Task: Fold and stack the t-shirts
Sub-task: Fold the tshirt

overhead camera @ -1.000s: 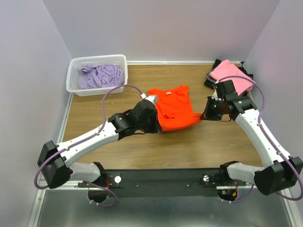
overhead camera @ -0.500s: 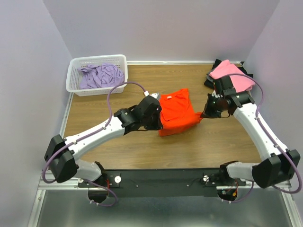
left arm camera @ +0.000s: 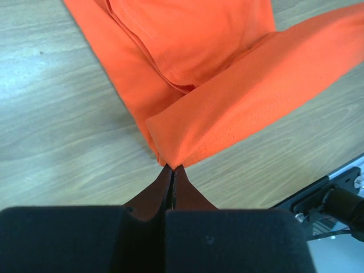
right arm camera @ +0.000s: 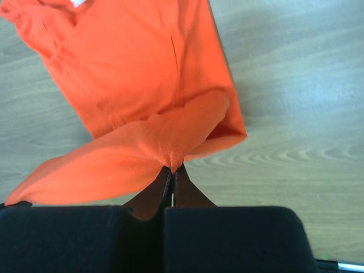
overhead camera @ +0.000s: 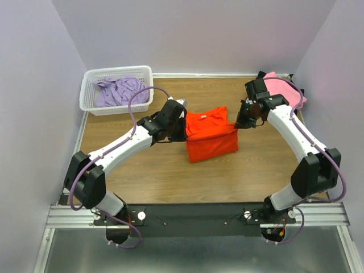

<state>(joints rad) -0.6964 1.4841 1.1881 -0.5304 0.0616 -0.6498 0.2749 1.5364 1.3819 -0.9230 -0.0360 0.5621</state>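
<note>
Moved forward, left end effector (left arm camera: 172,168) and right end effector (right arm camera: 172,168) each clench orange t-shirt (overhead camera: 210,139) corners at their tips; fold half-made.

The pincer (left arm camera: 172,169) pinches a folded corner of the orange shirt (left arm camera: 199,51). The wooden desk (left arm camera: 51,131) lies below.

Left gripper (overhead camera: 185,129) and right gripper (overhead camera: 237,125) shifted farther from near edge, both pinching orange shirt (overhead camera: 211,139). Shirt's near edge, earlier slack and skewed right, now stretched straight between them. Cloth below forms squarer panel.
</note>
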